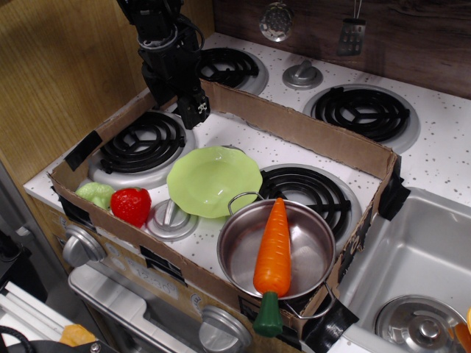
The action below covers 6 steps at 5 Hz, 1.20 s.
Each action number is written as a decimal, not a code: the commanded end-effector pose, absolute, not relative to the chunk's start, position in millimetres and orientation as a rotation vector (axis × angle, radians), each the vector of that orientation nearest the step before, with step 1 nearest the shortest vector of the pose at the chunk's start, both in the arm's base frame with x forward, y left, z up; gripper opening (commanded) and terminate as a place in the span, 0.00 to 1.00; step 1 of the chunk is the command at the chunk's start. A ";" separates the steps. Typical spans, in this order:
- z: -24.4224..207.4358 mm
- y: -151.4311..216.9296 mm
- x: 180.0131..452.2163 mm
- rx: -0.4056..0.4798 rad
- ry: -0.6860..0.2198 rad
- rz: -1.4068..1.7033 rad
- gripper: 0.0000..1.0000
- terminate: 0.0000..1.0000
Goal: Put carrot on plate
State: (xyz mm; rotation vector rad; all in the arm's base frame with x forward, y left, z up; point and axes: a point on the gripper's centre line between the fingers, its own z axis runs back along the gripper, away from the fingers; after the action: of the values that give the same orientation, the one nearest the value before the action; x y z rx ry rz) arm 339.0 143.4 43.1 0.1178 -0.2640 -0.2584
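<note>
observation.image view: the carrot lies inside the steel pot at front right of the table, tip pointing to the back. Its green stub hangs over the pot's front rim and the cardboard wall.

The plate sits just left of the pot, tilted, its rim touching or overlapping the pot's left handle. It lies partly on a burner knob cap, between the two front burners.

The red strawberry and a pale green toy sit at the front-left corner, side by side and touching.

The gripper hangs between the two left burners, near the back cardboard wall, well apart from the carrot and the plate. Jaws: cannot tell whether wide or narrow; the fingertips read as one dark block. Nothing visible in them.
</note>
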 end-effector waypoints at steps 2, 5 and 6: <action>56.1 136.4 339.9 0.128 -0.242 -0.234 1.00 0.00; 117.6 112.0 318.6 0.131 -0.149 -0.064 1.00 0.00; 116.3 88.6 288.7 0.010 -0.130 0.166 1.00 0.00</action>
State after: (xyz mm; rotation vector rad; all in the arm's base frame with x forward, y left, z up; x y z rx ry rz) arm 281.4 82.8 100.0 -0.0124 -0.0734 0.1898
